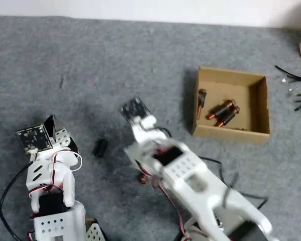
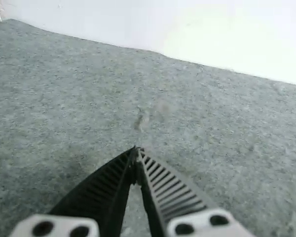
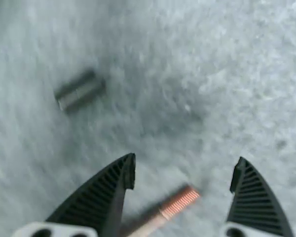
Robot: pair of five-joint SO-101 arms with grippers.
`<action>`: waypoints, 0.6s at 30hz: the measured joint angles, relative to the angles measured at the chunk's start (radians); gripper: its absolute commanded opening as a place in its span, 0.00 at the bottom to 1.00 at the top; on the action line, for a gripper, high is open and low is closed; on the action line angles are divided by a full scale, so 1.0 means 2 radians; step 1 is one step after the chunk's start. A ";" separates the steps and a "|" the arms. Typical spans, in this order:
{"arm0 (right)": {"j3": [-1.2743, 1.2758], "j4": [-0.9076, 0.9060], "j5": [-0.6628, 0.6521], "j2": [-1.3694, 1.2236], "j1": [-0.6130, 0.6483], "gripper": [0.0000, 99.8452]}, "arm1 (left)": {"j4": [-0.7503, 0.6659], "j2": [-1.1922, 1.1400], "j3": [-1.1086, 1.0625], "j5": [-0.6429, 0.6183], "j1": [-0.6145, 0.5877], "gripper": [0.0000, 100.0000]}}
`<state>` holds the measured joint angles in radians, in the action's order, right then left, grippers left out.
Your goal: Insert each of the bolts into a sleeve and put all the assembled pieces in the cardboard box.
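Grey felt-like tabletop [image 1: 90, 65] under everything, meeting a white wall [image 1: 140, 9] at the far edge

White right arm [image 1: 190, 173] stretched from the near right corner toward the middle, wrist bent down over the surface

White left arm [image 1: 52, 175] at the near left, short and compact, well apart from the other

Brown cardboard box [image 1: 231, 133] right of the middle, open side up, beside the right arm's wrist but apart from it

Right fingers [image 3: 113, 187] black and ribbed, spread wide, gripping nothing, hanging just above the tabletop

Left fingers [image 2: 113, 190] pressed together tip to tip, pinching nothing, aimed at bare grey surface

Three assembled pieces [image 1: 221, 108] inside the box, dark sleeves with copper ends showing: one alone by the left wall, two side by side near the centre

Thin black cables [image 1: 297, 90] loose on the tabletop beyond the box's right wall

Single black sleeve [image 1: 100, 147] lying on its side between the two arms, apart from both

Copper-coloured bolt [image 3: 175, 205] lying flat on the tabletop in the gap between the spread right fingers, touching neither, threaded end pointing away from the wrist; loose sleeve farther out ahead of it, well apart
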<state>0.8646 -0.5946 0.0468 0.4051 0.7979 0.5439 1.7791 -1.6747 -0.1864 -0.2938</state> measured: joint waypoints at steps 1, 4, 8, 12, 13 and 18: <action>-0.028 0.000 0.035 -0.030 0.010 0.27 | 0.000 0.000 0.000 0.000 0.000 0.01; -0.108 0.000 0.158 -0.111 0.044 0.27 | 0.000 0.000 0.001 0.000 -0.005 0.01; -0.199 -0.002 0.301 -0.213 0.074 0.27 | -0.002 0.000 0.004 -0.001 -0.052 0.01; -0.259 -0.002 0.352 -0.296 0.075 0.27 | -0.002 0.000 0.005 -0.027 -0.080 0.01; -0.269 -0.002 0.355 -0.315 0.074 0.27 | -0.002 0.000 0.005 -0.028 -0.083 0.01; -0.313 -0.021 0.359 -0.361 0.077 0.27 | -0.002 0.000 0.005 -0.028 -0.087 0.01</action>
<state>0.2386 -0.6360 0.7649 -0.3161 0.9528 0.5393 1.7791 -1.6655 -0.2432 -0.4687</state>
